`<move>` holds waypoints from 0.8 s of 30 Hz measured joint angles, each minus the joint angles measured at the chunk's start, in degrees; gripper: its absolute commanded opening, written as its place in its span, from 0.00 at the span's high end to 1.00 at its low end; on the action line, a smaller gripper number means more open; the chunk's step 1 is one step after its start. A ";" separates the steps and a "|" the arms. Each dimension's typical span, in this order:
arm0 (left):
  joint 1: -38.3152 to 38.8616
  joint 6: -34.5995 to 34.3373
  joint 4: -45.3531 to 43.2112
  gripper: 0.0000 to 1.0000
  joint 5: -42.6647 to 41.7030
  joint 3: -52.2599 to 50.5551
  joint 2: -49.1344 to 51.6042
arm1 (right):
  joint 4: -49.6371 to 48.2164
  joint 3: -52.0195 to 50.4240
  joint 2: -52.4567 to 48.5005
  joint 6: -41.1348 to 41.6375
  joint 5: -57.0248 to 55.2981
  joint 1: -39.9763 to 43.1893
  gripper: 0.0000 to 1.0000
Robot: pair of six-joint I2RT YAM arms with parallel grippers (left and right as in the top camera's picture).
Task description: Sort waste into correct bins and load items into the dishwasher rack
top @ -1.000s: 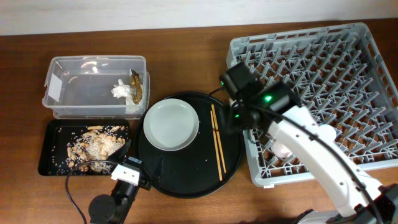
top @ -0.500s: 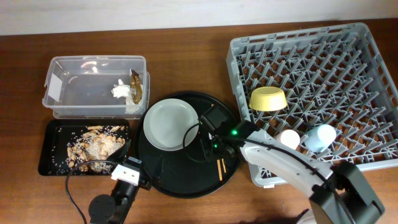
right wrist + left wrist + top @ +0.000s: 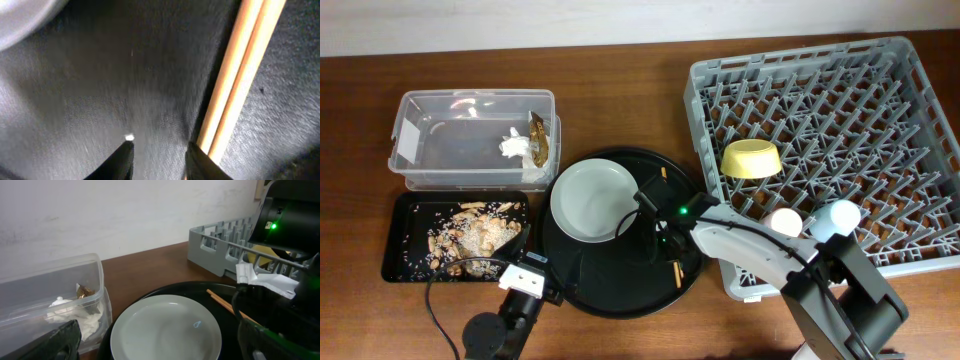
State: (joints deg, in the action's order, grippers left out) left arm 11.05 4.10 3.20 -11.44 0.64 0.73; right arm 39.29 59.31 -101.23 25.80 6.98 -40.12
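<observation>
My right gripper (image 3: pixel 658 240) is low over the round black tray (image 3: pixel 620 290), open. In the right wrist view the right gripper (image 3: pixel 160 157) has bare tray between its tips, and the wooden chopsticks (image 3: pixel 240 75) lie against the outside of the right fingertip (image 3: pixel 200 160). The chopsticks (image 3: pixel 665 178) run down the tray, partly hidden by the arm. The pale grey plate (image 3: pixel 595 200) lies left of them. My left gripper (image 3: pixel 535 258) is open at the tray's front left, and the plate (image 3: pixel 165 332) lies ahead between its fingers (image 3: pixel 60 340).
The clear tub (image 3: pixel 420 150) holds white tissue (image 3: pixel 515 147) and a gold wrapper (image 3: pixel 538 140). The shallow black tray (image 3: pixel 395 250) holds food scraps (image 3: pixel 470 235). The grey rack (image 3: pixel 880 130) holds a yellow bowl (image 3: pixel 750 158), a pink cup (image 3: pixel 785 222) and a light-blue cup (image 3: pixel 838 216).
My right arm has swung from over the rack's left edge down onto the round tray beside the chopsticks. The bowl and cups in the rack are now uncovered. The left arm is still.
</observation>
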 measured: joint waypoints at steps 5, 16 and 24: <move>0.00 0.00 0.00 0.01 0.00 0.00 0.00 | 2.16 2.82 0.61 -5.29 -0.35 0.00 0.64; 0.00 0.00 0.00 0.01 0.00 0.00 0.00 | 0.94 2.95 -2.36 -6.64 -6.60 0.00 0.71; 0.00 0.00 0.00 0.01 0.00 0.00 0.00 | 1.27 3.43 -4.22 -6.69 -6.49 0.13 0.96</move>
State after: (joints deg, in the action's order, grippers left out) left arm 11.05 4.10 3.20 -11.44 0.64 0.73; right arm 40.56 62.74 -105.45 19.11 0.49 -39.99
